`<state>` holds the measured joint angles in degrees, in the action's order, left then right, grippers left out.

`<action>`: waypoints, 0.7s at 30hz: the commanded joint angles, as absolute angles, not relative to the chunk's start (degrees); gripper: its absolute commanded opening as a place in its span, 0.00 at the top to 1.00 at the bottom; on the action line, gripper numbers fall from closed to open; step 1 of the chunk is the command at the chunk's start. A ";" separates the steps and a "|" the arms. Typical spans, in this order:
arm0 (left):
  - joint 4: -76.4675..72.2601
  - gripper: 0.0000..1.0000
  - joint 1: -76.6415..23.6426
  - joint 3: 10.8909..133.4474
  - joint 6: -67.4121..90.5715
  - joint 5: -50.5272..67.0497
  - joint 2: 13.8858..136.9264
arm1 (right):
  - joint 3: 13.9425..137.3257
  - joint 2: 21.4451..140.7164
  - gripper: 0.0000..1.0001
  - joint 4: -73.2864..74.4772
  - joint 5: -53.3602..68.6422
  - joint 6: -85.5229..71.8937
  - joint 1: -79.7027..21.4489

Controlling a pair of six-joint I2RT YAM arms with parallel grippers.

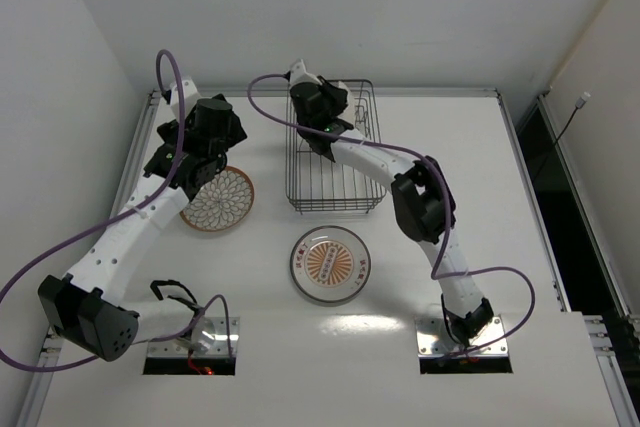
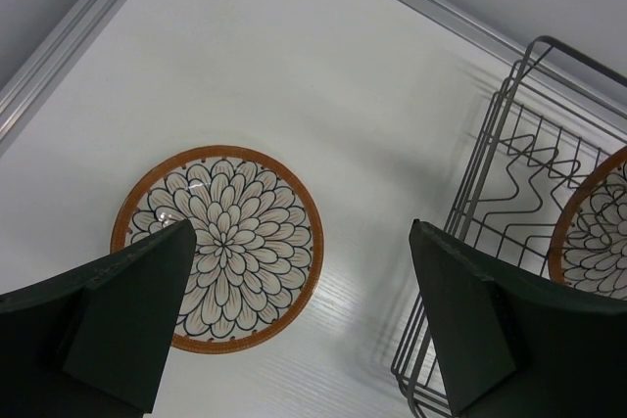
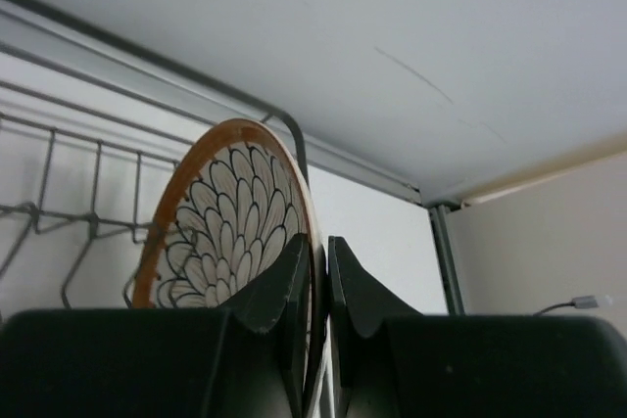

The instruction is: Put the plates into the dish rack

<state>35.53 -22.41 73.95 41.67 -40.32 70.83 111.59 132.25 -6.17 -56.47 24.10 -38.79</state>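
First, in the top external view we find the dish rack point(image 1: 335, 187) by the far edge of the table point(image 1: 480, 197), about midway along it, with the right gripper point(image 1: 322, 127) over its far left corner. One brown-rimmed plate point(image 1: 217, 199) lies flat toward the left edge beneath the left gripper point(image 1: 200, 172), and the pale-rimmed plate point(image 1: 331, 264) lies flat mid-table, closer to the near edge. Next, the left wrist view shows us the left gripper spread wide above that floral plate, its fingers point(image 2: 127, 330) touching nothing; the rack stands just beside, with a second brown-rimmed plate point(image 2: 600, 232) inside near its dividers point(image 2: 524, 188). Last, the right wrist view shows us the right gripper pinching the rim of that second plate, which stands upright with rack wires point(image 3: 69, 212) behind it. We judge the step is seating this plate: we should lower it straight between two dividers, keep it upright, and release only once the wires carry it, lest it tip or roll.
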 commanded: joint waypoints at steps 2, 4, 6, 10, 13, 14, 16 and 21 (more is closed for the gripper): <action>34.19 0.10 -22.15 74.00 42.63 -41.40 69.96 | 110.74 138.16 1.00 5.88 -53.44 18.38 -39.29; 34.19 0.10 -22.15 74.00 42.63 -41.40 69.96 | 111.36 138.69 1.00 7.11 -53.44 17.06 -39.29; 34.19 0.10 -22.15 74.00 42.63 -41.40 69.96 | 111.88 139.21 1.00 7.65 -53.44 16.52 -39.29; 34.19 0.10 -22.15 74.00 42.63 -41.40 69.96 | 111.88 139.22 0.99 8.78 -53.44 15.21 -39.29; 34.19 0.10 -22.15 74.00 42.63 -41.40 69.96 | 111.88 138.70 0.85 8.79 -53.96 14.15 -39.29; 34.19 0.10 -22.15 74.00 42.63 -41.40 69.96 | 111.88 138.69 0.81 8.79 -54.57 14.15 -39.29; 34.19 0.09 -22.15 74.00 42.63 -41.40 69.96 | 111.88 138.17 0.70 8.79 -55.37 13.62 -39.81; 34.19 0.09 -22.15 74.00 42.63 -41.40 69.96 | 114.07 136.41 0.39 9.84 -58.44 13.01 -40.34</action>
<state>35.53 -22.41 73.95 41.67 -40.32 70.83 113.60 135.04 4.78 -58.04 16.03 -39.24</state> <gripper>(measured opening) 0.910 0.555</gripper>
